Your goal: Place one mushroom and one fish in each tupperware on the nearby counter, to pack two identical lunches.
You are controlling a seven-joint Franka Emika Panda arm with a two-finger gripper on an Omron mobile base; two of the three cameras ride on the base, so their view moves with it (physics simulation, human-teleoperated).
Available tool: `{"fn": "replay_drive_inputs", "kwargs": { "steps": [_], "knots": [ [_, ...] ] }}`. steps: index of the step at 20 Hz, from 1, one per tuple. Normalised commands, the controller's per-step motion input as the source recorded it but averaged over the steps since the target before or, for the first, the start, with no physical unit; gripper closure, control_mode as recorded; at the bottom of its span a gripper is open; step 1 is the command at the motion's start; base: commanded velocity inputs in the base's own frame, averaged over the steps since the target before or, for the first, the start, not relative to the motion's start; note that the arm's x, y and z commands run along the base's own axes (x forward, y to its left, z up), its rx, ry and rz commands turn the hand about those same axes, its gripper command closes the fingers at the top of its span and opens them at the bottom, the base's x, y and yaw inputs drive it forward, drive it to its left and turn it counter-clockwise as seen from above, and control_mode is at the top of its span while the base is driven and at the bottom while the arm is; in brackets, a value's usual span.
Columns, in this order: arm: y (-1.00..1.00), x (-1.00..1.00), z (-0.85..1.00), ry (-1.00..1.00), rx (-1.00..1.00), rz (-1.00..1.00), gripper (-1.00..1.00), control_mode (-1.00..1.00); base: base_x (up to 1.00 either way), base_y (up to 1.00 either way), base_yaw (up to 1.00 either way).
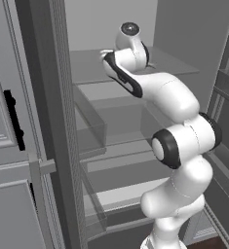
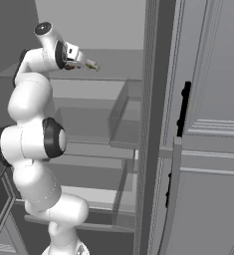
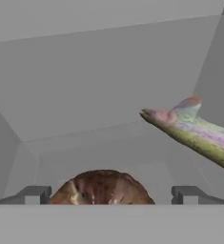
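Observation:
A brown mushroom [image 3: 101, 188] lies low in the hand view, between the two dark fingertips [image 3: 35, 194], which stand wide apart on either side of it without touching it. My gripper [image 3: 112, 194] is open. To its right a long greenish fish [image 3: 194, 128] with pink and purple tints lies on the grey shelf. In the right base view the gripper [image 2: 81, 61] reaches over the top shelf of an open fridge, with the fish [image 2: 92, 65] just beyond its tips. The tupperware and the counter are out of view.
Grey fridge shelves [image 1: 169, 65] stack below the hand. Clear door bins [image 1: 91, 121] hang on the open door, whose edge [image 2: 153, 124] stands close beside the arm. Grey panelled cabinet fronts with black handles [image 2: 183, 109] flank the fridge.

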Motion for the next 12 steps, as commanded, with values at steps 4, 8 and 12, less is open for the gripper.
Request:
{"fn": "replay_drive_inputs", "kwargs": {
  "steps": [4,8,12],
  "knots": [
    [0.0,0.03,-0.19,0.07,-0.04,-0.11,-1.0,-1.0,0.0,0.0,0.0],
    [0.0,0.26,-0.07,0.02,-0.04,-0.1,1.0,-1.0,0.0,0.0,0.0],
    [0.0,0.02,-0.22,0.01,-0.04,-0.1,1.0,-1.0,0.0,0.0,0.0]
  ]
}}
